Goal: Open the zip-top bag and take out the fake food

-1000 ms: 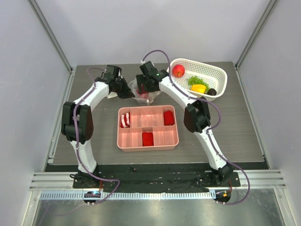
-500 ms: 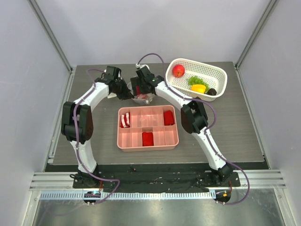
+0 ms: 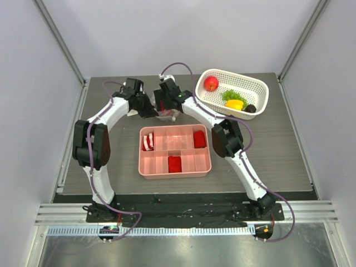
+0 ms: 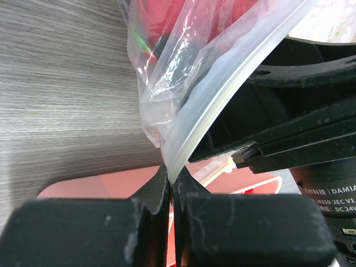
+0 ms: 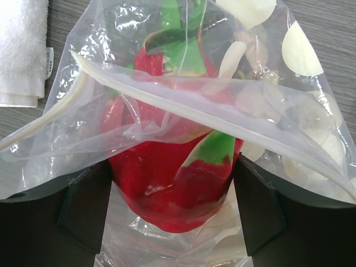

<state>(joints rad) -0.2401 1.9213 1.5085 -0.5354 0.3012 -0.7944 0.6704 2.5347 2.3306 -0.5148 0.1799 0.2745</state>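
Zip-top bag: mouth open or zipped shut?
Open, apparently: on the zip-top bag one zip lip arches free above the fake food in the right wrist view; left pincer pinches it.

- Plain grey walls (image 3: pixel 167 33) are enclosing three sides.
- A grey wood-grain desk (image 3: pixel 278 156) is lying under even light.
- A metal rail (image 3: pixel 183 214) is running along its near edge.

Only readable print is in the left wrist view, far right, on the black motor housing (image 4: pixel 328 192). White lettering, cut off at the frame edge: four Chinese characters, then "| DAMIA". Next line ends "10-2EC V1", below that "DC 24V". Right wrist view: small tag (image 5: pixel 50 62) on the white cloth (image 5: pixel 21 50), far left, print too small to read.
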